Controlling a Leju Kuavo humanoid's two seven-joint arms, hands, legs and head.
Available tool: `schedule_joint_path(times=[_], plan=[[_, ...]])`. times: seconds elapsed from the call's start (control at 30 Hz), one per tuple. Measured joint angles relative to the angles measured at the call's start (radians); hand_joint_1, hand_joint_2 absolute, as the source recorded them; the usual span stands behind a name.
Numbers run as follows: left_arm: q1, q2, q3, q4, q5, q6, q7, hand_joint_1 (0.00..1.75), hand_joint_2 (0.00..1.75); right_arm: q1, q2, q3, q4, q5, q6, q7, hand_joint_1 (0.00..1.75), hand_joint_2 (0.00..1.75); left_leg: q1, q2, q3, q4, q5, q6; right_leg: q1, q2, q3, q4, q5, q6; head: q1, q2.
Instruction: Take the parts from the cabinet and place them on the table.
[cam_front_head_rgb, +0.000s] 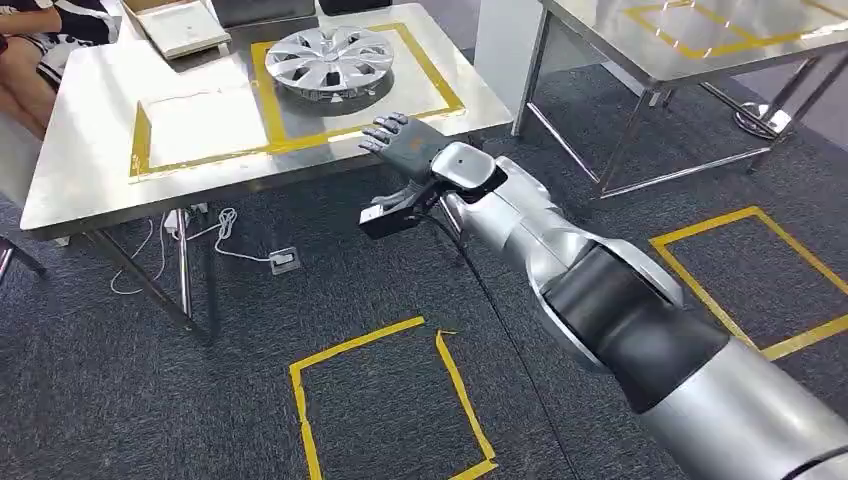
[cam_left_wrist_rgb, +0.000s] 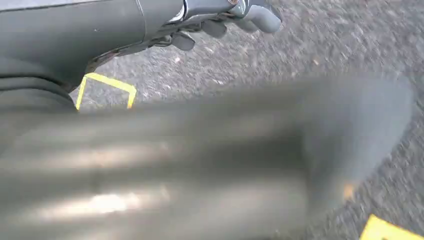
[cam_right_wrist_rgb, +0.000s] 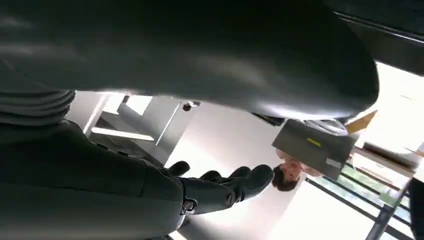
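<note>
Right hand (cam_front_head_rgb: 400, 145) empty, fingers spread, at the table's (cam_front_head_rgb: 90, 190) near edge.
Hubcap (cam_front_head_rgb: 330, 58) sits inside the yellow tape on the far side; a careless swing could clip the edge. Left hand (cam_left_wrist_rgb: 225, 20) fingers extended, empty.

Steel table (cam_front_head_rgb: 90, 180): silver wheel cover (cam_front_head_rgb: 330, 58) at 1 o'clock inside yellow tape outline (cam_front_head_rgb: 262, 148); white tray (cam_front_head_rgb: 183, 25) at 12.

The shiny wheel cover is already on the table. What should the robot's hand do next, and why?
Probably draw the right hand back from the table. The wheel cover already lies inside the yellow tape frame, and the hand hovers at the table's edge with fingers spread, holding nothing. So its job here looks done.
</note>
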Motion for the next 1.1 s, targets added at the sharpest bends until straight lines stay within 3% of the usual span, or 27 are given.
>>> schedule_joint_path(times=[0.03,0.07,0.1,0.13,0.2,0.23,0.37,0.4,0.5,0.6,0.87,0.9,1.07,1.1], plan=[[0.000,-0.001,0.000,0.000,-0.002,0.003,0.001,0.00,1.75,0.004,-0.003,0.000,0.000,0.000,-0.002,0.000,0.00,0.00,-0.001,-0.003,-0.003,0.002,0.003,0.004,-0.005,0.021,-0.006,0.016,-0.017,0.007,0.001,0.000],[-0.002,-0.003,0.000,0.000,-0.002,0.003,0.003,0.00,1.75,0.005,-0.009,0.000,0.000,-0.001,-0.002,0.000,0.00,0.00,-0.006,-0.007,-0.008,0.006,0.000,0.001,0.000,0.026,-0.005,-0.004,-0.020,-0.030,0.003,0.000],[-0.002,-0.005,0.000,0.000,-0.002,0.003,0.004,0.00,1.75,0.008,-0.010,0.000,0.000,-0.006,0.003,0.004,0.00,0.00,-0.009,-0.012,-0.009,0.009,-0.002,0.004,0.000,0.027,-0.006,-0.001,0.013,-0.054,0.002,0.000],[-0.001,-0.008,0.000,0.000,-0.002,0.004,0.004,0.00,1.75,0.008,-0.012,-0.002,0.001,-0.012,0.008,0.006,0.00,0.00,-0.010,-0.014,-0.012,0.010,0.000,0.007,-0.001,0.028,-0.004,-0.004,-0.004,-0.049,0.005,0.000],[0.001,-0.009,0.000,0.000,-0.002,0.004,0.006,0.00,1.75,0.010,-0.012,-0.006,0.001,-0.018,0.013,0.005,0.00,0.00,-0.011,-0.014,-0.016,0.011,0.004,0.011,-0.003,0.028,-0.006,-0.008,0.016,-0.022,0.003,0.000],[0.000,-0.010,0.000,0.000,-0.002,0.003,0.006,0.00,1.75,0.011,-0.012,-0.007,0.001,-0.020,0.015,0.005,0.00,0.00,-0.011,-0.014,-0.018,0.011,0.006,0.012,-0.004,0.028,-0.007,-0.011,0.018,-0.015,0.005,0.000],[0.000,-0.010,0.000,0.000,-0.002,0.000,-0.001,0.00,1.75,0.017,-0.014,-0.015,0.001,-0.026,0.041,0.002,0.00,0.00,-0.013,-0.013,-0.022,0.012,0.010,0.013,-0.005,0.029,-0.010,-0.012,0.025,-0.005,0.004,0.000],[0.000,-0.010,0.000,0.000,-0.002,-0.001,-0.002,0.00,1.75,0.018,-0.014,-0.016,0.001,-0.029,0.042,-0.001,0.00,1.75,-0.013,-0.013,-0.023,0.012,0.011,0.012,-0.005,0.029,-0.010,-0.012,0.026,-0.003,0.004,0.000],[0.000,-0.006,0.000,0.000,-0.002,-0.042,-0.005,0.00,1.75,0.018,-0.014,-0.023,0.001,-0.032,0.061,0.006,0.00,1.75,-0.012,-0.013,-0.026,0.012,0.013,0.011,-0.005,0.029,-0.014,-0.012,0.029,0.001,0.004,0.000],[0.003,0.005,-0.010,-0.002,0.018,-0.071,0.009,0.00,1.75,0.037,-0.013,-0.042,0.001,-0.056,0.073,0.062,0.00,1.75,-0.011,-0.013,-0.027,0.012,0.015,0.008,-0.003,0.029,-0.016,-0.012,0.029,0.001,0.004,0.000],[0.026,0.032,-0.128,-0.023,0.132,-0.128,0.024,0.00,1.75,0.195,-0.007,-0.109,-0.005,-0.212,0.057,0.091,0.00,1.75,-0.009,-0.014,-0.031,0.012,0.017,0.004,-0.002,0.029,-0.021,-0.008,0.029,0.000,0.003,0.000],[0.029,0.034,-0.143,-0.025,0.145,-0.135,0.026,0.00,0.00,0.213,-0.006,-0.117,-0.006,-0.232,0.054,0.094,0.00,1.75,-0.009,-0.014,-0.031,0.012,0.018,0.004,-0.002,0.029,-0.022,-0.007,0.029,0.000,0.003,0.000],[0.048,0.050,-0.230,-0.040,0.221,-0.173,0.033,0.00,0.00,0.311,-0.003,-0.153,-0.015,-0.341,0.038,0.108,0.00,1.75,-0.009,-0.014,-0.032,0.012,0.018,0.003,-0.002,0.029,-0.024,-0.006,0.028,0.000,0.003,0.000],[0.052,0.053,-0.247,-0.044,0.233,-0.179,0.036,0.00,0.00,0.332,-0.002,-0.159,-0.018,-0.360,0.035,0.111,0.00,0.00,-0.009,-0.014,-0.033,0.012,0.018,0.003,-0.002,0.029,-0.024,-0.006,0.028,0.000,0.003,0.000]])
